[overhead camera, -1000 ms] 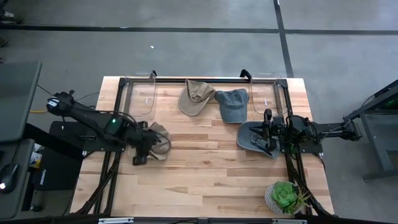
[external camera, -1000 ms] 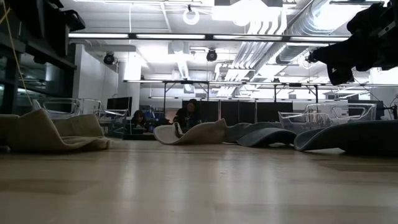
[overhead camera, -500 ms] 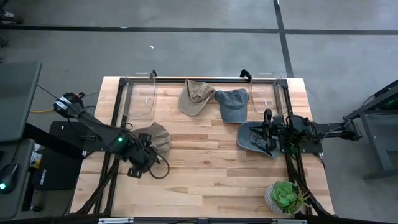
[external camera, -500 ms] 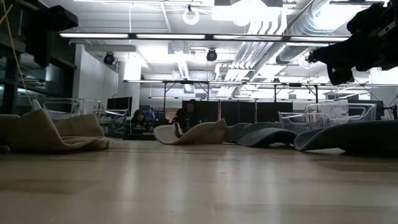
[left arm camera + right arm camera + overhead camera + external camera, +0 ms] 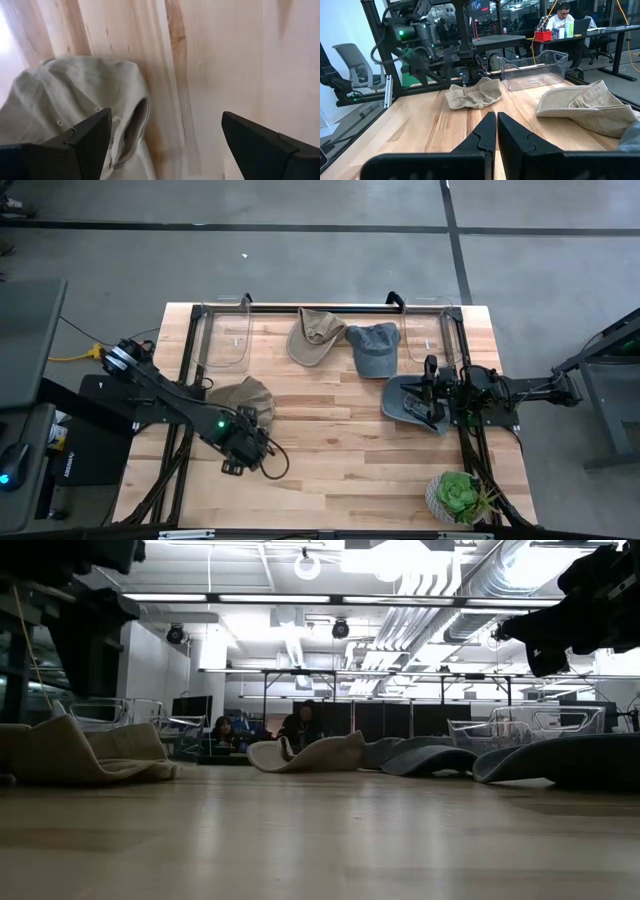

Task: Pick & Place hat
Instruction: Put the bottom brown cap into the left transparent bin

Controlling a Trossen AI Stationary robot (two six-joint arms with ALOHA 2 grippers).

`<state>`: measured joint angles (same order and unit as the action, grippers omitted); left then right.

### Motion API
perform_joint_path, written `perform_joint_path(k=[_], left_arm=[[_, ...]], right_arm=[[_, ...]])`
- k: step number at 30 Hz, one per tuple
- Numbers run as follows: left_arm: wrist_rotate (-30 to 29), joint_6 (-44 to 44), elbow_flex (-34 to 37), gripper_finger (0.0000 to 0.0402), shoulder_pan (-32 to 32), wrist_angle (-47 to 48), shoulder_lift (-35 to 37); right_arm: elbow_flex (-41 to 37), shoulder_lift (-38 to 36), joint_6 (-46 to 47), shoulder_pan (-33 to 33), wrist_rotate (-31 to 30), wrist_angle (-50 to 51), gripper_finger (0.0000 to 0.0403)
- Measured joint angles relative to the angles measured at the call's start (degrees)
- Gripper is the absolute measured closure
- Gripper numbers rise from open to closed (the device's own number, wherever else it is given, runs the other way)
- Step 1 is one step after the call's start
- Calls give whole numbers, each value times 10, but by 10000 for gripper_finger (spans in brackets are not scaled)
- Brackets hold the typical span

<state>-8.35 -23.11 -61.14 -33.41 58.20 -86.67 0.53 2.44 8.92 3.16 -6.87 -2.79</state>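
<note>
Hat just beside left gripper, untouched

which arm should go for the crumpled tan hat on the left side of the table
Left. The left gripper hangs open right beside the crumpled tan fabric hat, which shows in the lower left of its wrist view. The right gripper is shut, parked over the dark grey hat across the table.
</note>
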Motion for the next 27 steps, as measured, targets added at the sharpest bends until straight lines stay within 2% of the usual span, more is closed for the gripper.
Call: perform_joint_path(k=[6,14,27], left_arm=[[-8,-44,7,67,0,9,-25],[-8,-129,65,67,0,18,-15],[-30,-123,145,67,0,-48,-9]], right_arm=[[0,0,0,0,0,0,391],[0,0,0,0,0,0,391],[0,0,0,0,0,0,391]])
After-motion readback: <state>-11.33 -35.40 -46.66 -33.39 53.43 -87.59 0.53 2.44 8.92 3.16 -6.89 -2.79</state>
